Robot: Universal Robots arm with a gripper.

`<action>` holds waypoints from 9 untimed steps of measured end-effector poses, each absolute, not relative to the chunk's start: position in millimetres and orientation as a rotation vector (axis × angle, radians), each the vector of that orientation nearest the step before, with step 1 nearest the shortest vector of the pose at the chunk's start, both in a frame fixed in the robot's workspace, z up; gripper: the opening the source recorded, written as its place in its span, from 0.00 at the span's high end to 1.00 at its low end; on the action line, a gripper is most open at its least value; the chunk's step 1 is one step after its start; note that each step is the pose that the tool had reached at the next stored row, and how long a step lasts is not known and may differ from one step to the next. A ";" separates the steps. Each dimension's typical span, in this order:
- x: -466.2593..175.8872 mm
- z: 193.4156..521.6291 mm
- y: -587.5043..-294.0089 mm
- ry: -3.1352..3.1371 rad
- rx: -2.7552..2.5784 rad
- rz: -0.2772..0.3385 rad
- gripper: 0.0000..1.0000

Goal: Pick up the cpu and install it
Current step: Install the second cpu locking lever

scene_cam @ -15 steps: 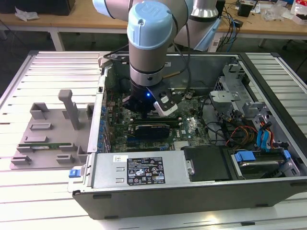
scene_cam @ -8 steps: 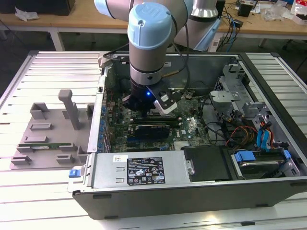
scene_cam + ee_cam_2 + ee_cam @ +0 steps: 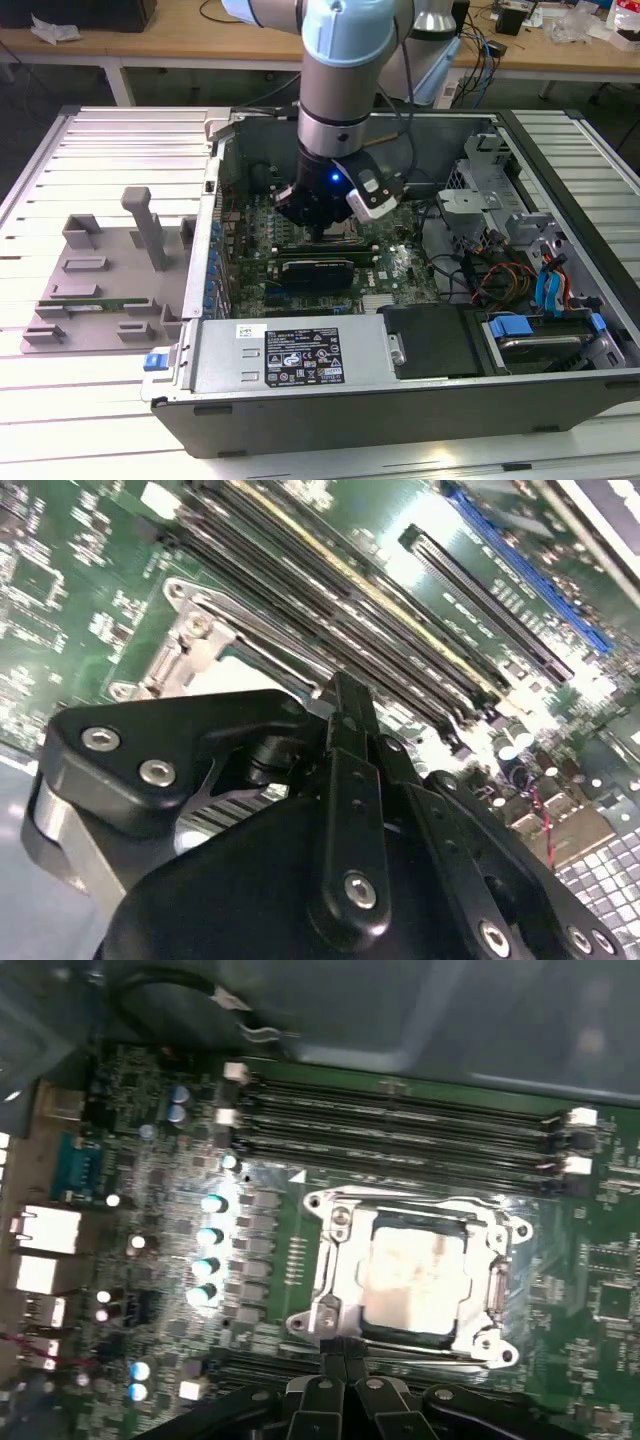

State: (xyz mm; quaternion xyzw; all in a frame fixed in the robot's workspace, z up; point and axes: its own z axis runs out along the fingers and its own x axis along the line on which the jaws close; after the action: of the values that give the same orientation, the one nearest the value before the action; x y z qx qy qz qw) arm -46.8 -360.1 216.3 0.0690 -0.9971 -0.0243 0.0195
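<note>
End effector fingertips together at socket edge — cpu seated

One cpu, one socket frame, one arm.

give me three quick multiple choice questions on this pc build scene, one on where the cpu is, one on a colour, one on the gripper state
1. Where is the cpu?
A. on the grey tray outside the case
B. in the metal socket frame on the motherboard
C. on the power supply

2. What colour is the motherboard?
A. green
B. red
C. white

3. How do the fingers of the gripper stand?
A. spread wide
B. closed together, holding nothing
C. clamped on a cable

Answers:
1 B: the first wrist view shows the silver chip lying inside the socket frame.
2 A: the board is green in both wrist views.
3 B: the fingertips meet beside the socket with nothing between them.
</note>
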 end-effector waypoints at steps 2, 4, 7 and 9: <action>-39.9 216.3 -357.2 -3.087 0.213 -0.062 0.89; -34.6 216.8 -350.0 -3.084 0.212 -0.046 0.89; -30.5 218.8 -339.2 -3.083 0.212 -0.046 0.89; -29.4 220.9 -335.4 -3.083 0.212 -0.046 0.89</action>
State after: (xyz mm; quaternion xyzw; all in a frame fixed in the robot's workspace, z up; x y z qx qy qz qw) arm -29.4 -335.4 220.9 0.0687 -0.9972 -0.0149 0.0255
